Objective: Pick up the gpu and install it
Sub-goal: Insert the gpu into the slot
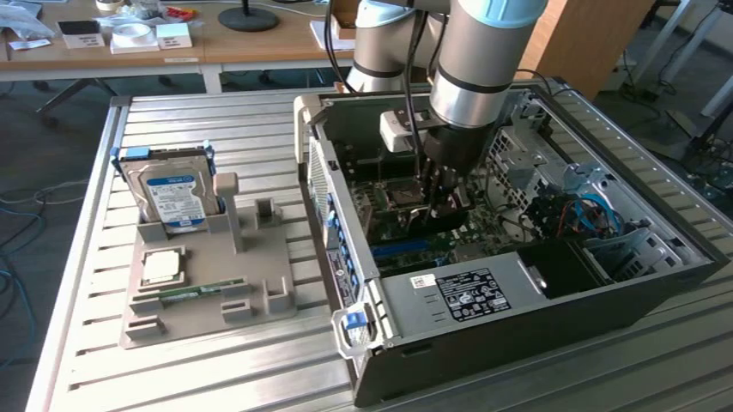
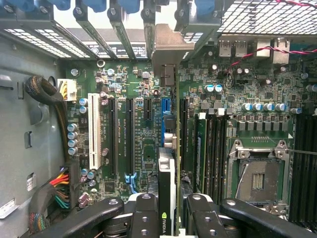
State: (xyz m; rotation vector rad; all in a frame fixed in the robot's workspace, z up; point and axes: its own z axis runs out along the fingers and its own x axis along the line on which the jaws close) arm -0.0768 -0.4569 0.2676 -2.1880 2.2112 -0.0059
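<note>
The gpu (image 2: 168,173) is seen edge-on in the wrist view, a thin card with a green board edge and a dark face. Its silver end bracket (image 2: 171,49) reaches up to the case's rear slot openings. My gripper (image 2: 171,215) is shut on the card, one black finger (image 2: 143,213) on each side. The card stands in line with the blue slot (image 2: 166,106) on the motherboard (image 2: 138,148); whether it is seated I cannot tell. In the exterior view my gripper (image 1: 441,210) reaches down into the open PC case (image 1: 516,335), holding the dark gpu (image 1: 430,227) low over the board.
On the exterior view's left, a grey holder (image 1: 206,296) carries a silver hard drive (image 1: 172,193), a CPU (image 1: 160,266) and a RAM stick (image 1: 201,292). Inside the case are the power supply (image 1: 458,296), an empty CPU socket (image 2: 257,178), a white slot (image 2: 94,129) and cable bundles (image 2: 47,94).
</note>
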